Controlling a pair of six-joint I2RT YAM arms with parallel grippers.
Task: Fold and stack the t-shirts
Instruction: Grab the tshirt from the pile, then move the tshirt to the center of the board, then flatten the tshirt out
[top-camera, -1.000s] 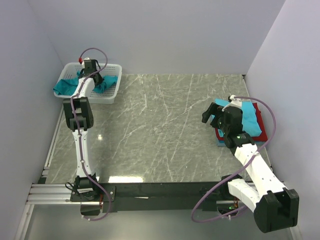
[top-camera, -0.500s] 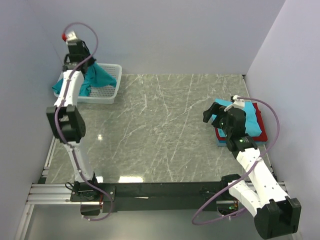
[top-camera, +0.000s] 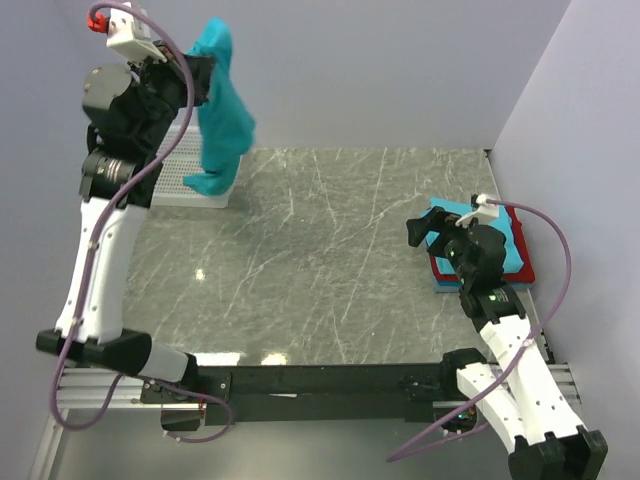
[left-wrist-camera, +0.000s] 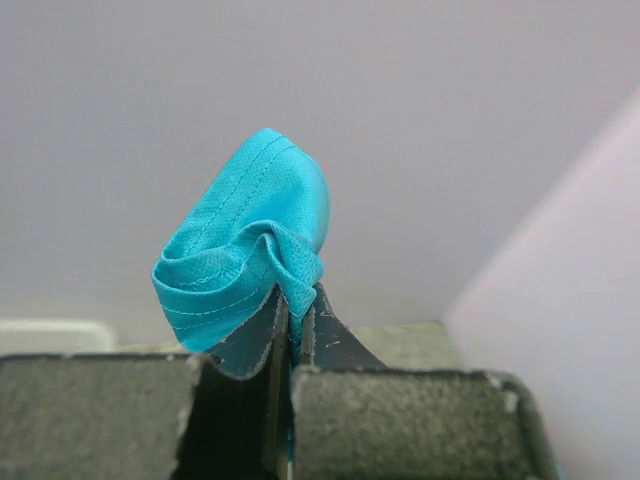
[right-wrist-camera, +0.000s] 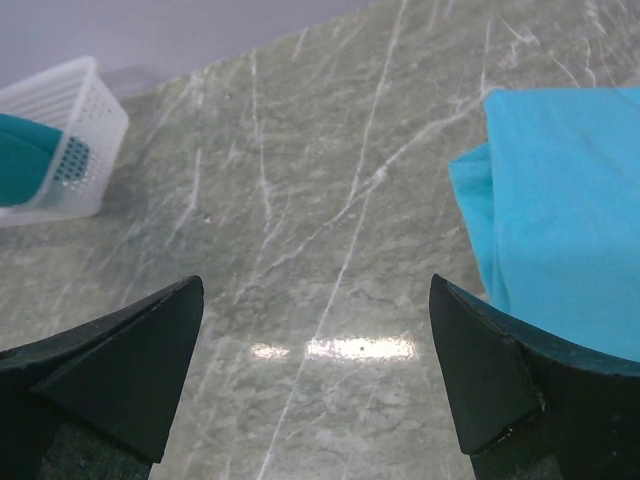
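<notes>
1. Teal soft cloth t-shirt (top-camera: 222, 115) now hangs high over the tabletop's (top-camera: 320, 260) far-left corner. A second ago it lay in the white plastic mesh basket (top-camera: 185, 185).
2. The left end effector (left-wrist-camera: 290, 310) has risen, pinched tight on a bunched hem.
3. The right end effector (right-wrist-camera: 315, 290) waits open near the right edge, beside the folded stack of teal, red and blue shirts (top-camera: 505, 250).
4. Pickup looks done; spreading it flat likely follows.

We can read no words, numbers, brands or signs on the hanging shirt (top-camera: 222, 110), the stack (top-camera: 512, 245) or the basket (right-wrist-camera: 95, 150).
</notes>
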